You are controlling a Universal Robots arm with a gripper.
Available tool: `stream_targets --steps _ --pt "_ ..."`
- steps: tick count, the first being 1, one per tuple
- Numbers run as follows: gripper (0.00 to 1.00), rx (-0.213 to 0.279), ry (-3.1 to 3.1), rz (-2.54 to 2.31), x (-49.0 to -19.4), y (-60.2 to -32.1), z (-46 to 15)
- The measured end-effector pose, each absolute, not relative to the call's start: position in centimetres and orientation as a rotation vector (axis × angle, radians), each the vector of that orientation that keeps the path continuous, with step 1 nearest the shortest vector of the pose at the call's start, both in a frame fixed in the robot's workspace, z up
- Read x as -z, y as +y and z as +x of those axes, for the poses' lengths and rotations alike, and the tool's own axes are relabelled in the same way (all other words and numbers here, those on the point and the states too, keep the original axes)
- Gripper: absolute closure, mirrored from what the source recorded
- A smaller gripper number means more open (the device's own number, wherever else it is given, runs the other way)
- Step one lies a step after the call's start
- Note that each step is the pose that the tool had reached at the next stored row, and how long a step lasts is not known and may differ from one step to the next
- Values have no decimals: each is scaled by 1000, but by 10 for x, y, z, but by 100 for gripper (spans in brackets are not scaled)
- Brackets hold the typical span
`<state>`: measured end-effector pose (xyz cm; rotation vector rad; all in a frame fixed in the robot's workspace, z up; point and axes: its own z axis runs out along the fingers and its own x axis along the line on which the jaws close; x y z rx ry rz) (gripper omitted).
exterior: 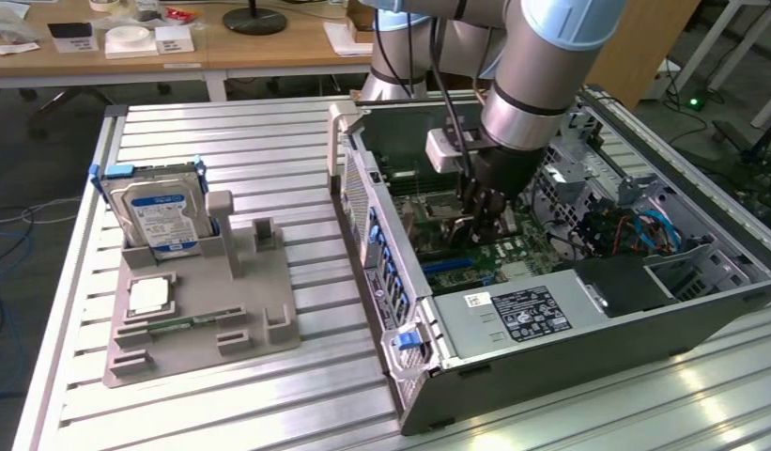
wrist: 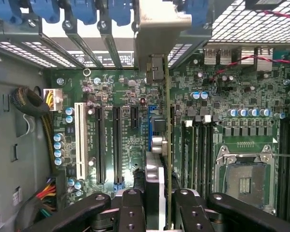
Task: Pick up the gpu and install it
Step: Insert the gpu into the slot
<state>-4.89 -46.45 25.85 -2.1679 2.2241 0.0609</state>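
The gpu (wrist: 158,145) is pinched edge-on between the fingers (wrist: 130,210) of the gripper (exterior: 483,221), inside the open computer case (exterior: 548,338). It is held upright over the motherboard (wrist: 116,87), with its metal bracket (wrist: 162,29) at the end farthest from the fingertips. Black expansion slots (wrist: 100,145) are seen beside one finger and memory slots (wrist: 198,150) beside the other. Whether the card is seated cannot be told.

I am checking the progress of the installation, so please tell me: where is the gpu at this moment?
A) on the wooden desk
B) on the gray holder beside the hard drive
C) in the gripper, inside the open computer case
C: the gripper is closed on the gpu, which it holds edge-on above the motherboard inside the computer case.
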Motion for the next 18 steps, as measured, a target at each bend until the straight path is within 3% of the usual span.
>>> stream_targets --steps 18 --pt "72 -60 2223 -2168 -250 -465 -50"
